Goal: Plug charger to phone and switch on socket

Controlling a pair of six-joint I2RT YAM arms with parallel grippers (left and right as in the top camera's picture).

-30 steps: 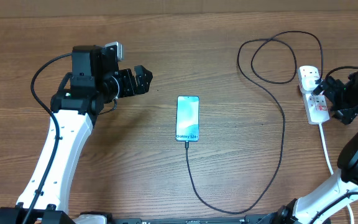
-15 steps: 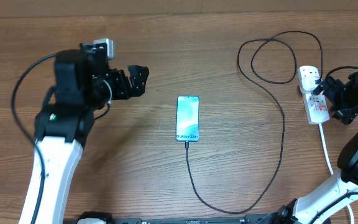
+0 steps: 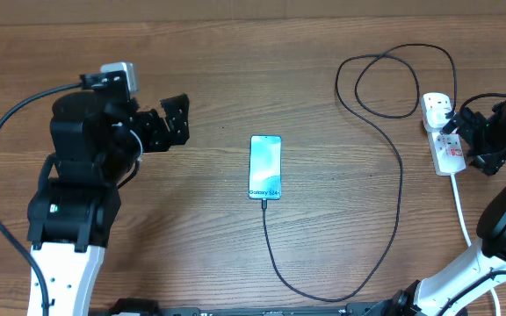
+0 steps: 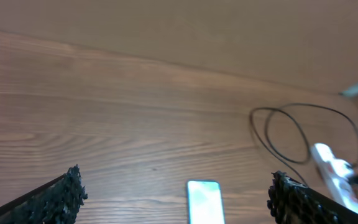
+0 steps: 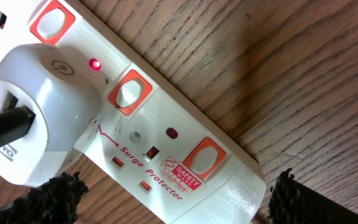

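Note:
The phone [image 3: 265,167] lies mid-table with its light blue screen up; it also shows in the left wrist view [image 4: 204,200]. The black charger cable [image 3: 399,180] runs from the phone's near end, loops right and up to a white plug [image 3: 436,107] seated in the white socket strip [image 3: 449,154]. In the right wrist view the socket [image 5: 185,155] fills the frame with the plug [image 5: 39,106] and a lit red lamp [image 5: 94,64]. My right gripper [image 5: 176,199] is open, straddling the strip's end. My left gripper [image 3: 176,117] is open and empty, left of the phone.
The strip's white cord [image 3: 462,215] runs toward the near right edge. The charger cable forms loose loops [image 3: 393,83] at the back right. A wall edge runs along the table's far side [image 4: 166,37].
My left arm has pulled back to the left and away from the phone, gripper still open. The right arm, phone and cable have not moved.

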